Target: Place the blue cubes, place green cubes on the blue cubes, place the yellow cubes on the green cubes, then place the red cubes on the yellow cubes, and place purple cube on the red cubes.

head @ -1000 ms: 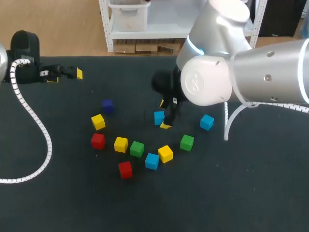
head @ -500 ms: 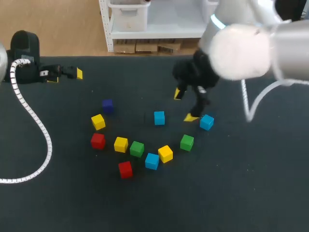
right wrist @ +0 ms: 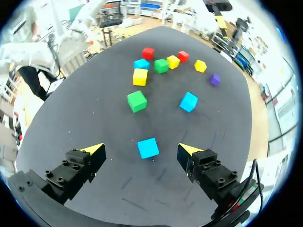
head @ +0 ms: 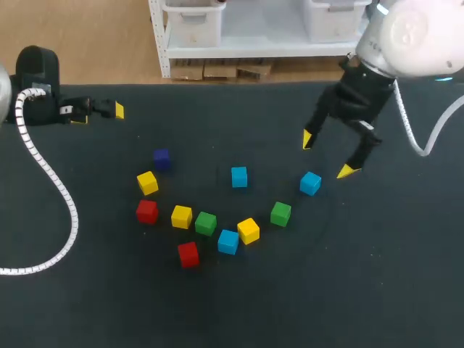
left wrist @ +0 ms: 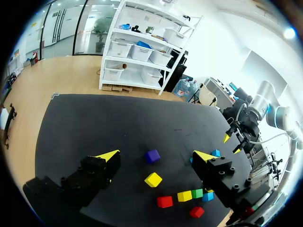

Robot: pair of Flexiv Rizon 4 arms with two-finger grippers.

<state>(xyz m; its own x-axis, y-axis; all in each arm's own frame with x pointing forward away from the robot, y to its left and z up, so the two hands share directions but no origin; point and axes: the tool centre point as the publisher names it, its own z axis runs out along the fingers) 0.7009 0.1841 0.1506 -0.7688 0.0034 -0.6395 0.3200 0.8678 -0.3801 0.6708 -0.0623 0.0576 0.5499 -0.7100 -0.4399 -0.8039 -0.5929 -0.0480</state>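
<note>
Nothing is stacked yet: every cube lies single on the dark table.
Our three blue cubes sit apart in the scatter, among two green cubes, three yellow cubes, two red cubes and the purple cube; we judge all five layers are left to do. Our right gripper hangs with fingers spread wide, near the rightmost blue cube, gripping nothing. Our left gripper rests spread and empty at the table's far left, well apart from the cubes. A white ribbed cable trails over the matte surface.

Right pincer near rightmost cube; left pincer well apart.
</note>
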